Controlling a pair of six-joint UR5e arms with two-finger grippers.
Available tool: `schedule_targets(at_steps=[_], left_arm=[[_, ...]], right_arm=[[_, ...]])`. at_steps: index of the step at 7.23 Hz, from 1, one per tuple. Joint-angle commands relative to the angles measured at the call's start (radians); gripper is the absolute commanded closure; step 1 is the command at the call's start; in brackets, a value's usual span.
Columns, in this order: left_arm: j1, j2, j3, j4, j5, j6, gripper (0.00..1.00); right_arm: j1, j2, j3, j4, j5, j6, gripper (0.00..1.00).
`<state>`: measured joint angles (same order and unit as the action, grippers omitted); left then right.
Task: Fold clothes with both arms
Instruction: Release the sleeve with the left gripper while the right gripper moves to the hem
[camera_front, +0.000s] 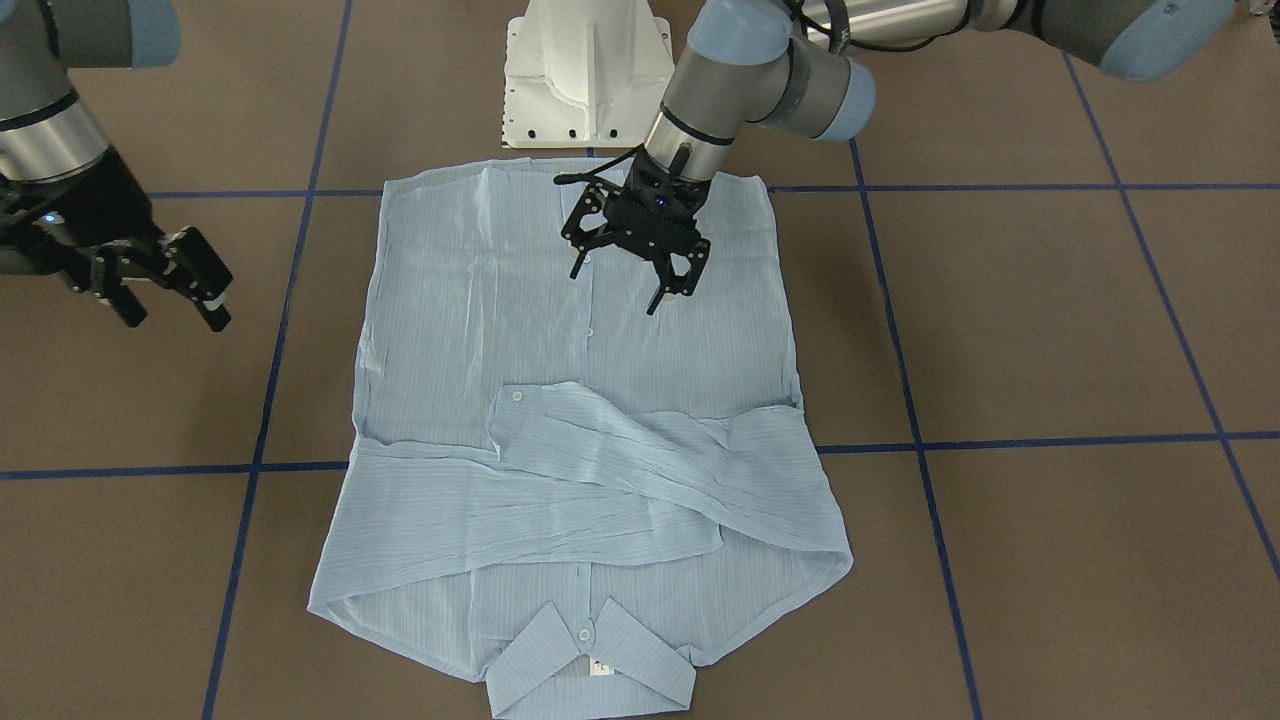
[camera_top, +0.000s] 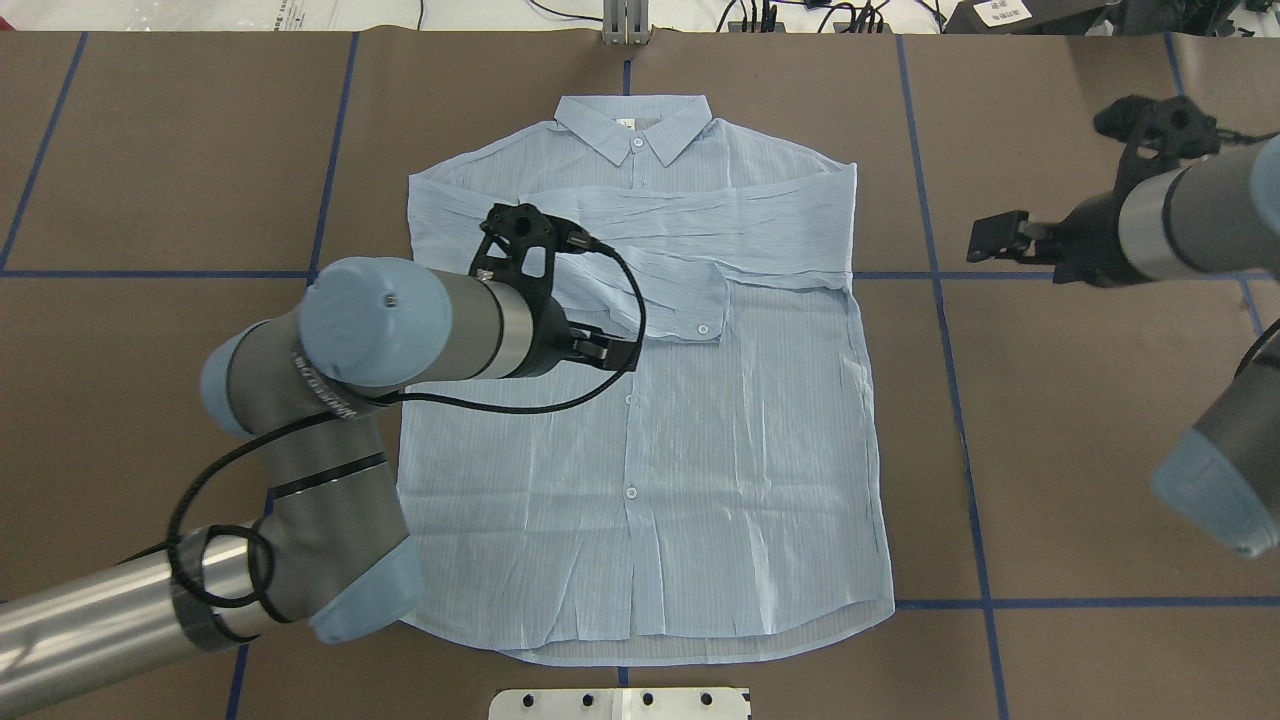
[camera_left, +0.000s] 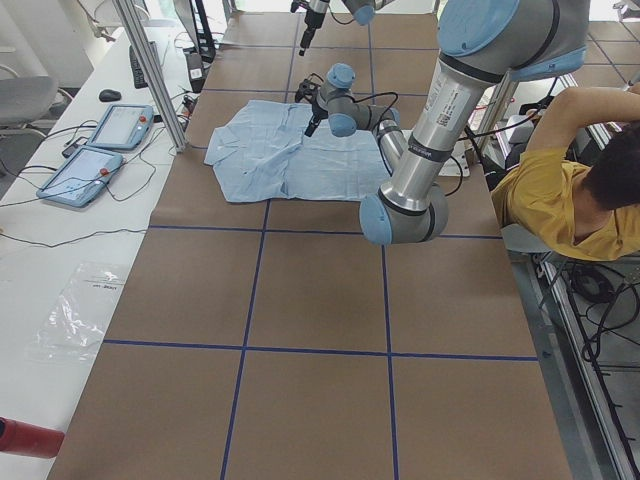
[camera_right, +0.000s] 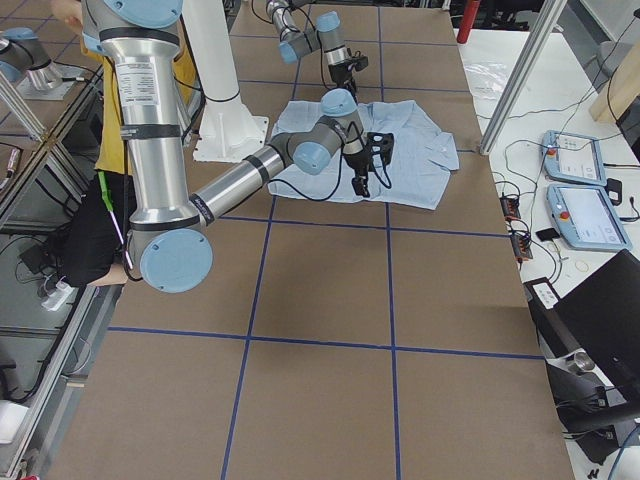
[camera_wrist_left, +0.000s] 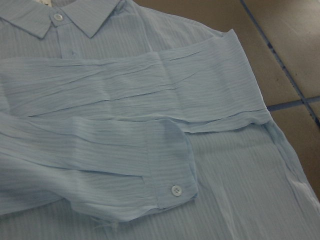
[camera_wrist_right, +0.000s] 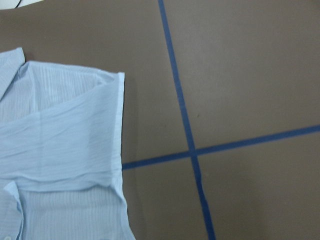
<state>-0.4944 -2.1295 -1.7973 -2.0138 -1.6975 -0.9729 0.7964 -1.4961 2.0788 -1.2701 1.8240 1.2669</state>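
Sleeves (camera_front: 600, 480) crossed on shirt (camera_front: 470, 320), likely prepping your body fold. Left gripper (camera_front: 615, 290) hovers above, open, empty; right gripper (camera_front: 178, 320) open, empty, off-cloth.

shirt (camera_top: 640, 450) on table (camera_top: 150, 150) | left tool (camera_front: 615, 292) above shirt | right tool (camera_front: 178, 318) right of shirt

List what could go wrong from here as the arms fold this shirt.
The crossed sleeves lie loose on the shirt; folding the body over could slide them apart.
The left gripper hangs open over thin, wrinkled cloth; a pinch there may bunch it or catch only one layer.
The right gripper is off the shirt, over the table; a one-sided pull would likely skew the fold.
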Motion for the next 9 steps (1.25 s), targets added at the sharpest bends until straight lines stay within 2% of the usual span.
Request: schedule_targets(at_steps=[1, 2, 3, 4, 6, 7, 8, 9], left_arm=[[-0.010, 0.264, -0.207, 0.010, -0.016, -0.001, 0.00], [0.000, 0.374, -0.268, 0.007, -0.011, -0.076, 0.00], [0.076, 0.457, -0.312, 0.006, 0.008, -0.134, 0.00], [0.171, 0.511, -0.333, 0.007, 0.069, -0.223, 0.00], [0.346, 0.528, -0.324, 0.056, 0.201, -0.404, 0.03], [0.393, 0.511, -0.321, 0.137, 0.211, -0.455, 0.21], [0.410, 0.488, -0.318, 0.192, 0.211, -0.461, 0.31], [0.416, 0.473, -0.310, 0.225, 0.211, -0.463, 0.37]], right_arm=[[-0.316, -0.141, 0.157, 0.001, -0.240, 0.214, 0.00], [-0.453, -0.201, 0.199, 0.001, -0.347, 0.297, 0.00], [-0.555, -0.226, 0.216, 0.001, -0.423, 0.352, 0.00], [-0.603, -0.227, 0.224, 0.001, -0.431, 0.380, 0.00], [-0.625, -0.227, 0.225, 0.001, -0.451, 0.385, 0.00], [-0.626, -0.227, 0.224, 0.001, -0.451, 0.385, 0.00], [-0.628, -0.227, 0.224, 0.001, -0.451, 0.385, 0.00], [-0.629, -0.227, 0.224, 0.001, -0.451, 0.385, 0.00]])
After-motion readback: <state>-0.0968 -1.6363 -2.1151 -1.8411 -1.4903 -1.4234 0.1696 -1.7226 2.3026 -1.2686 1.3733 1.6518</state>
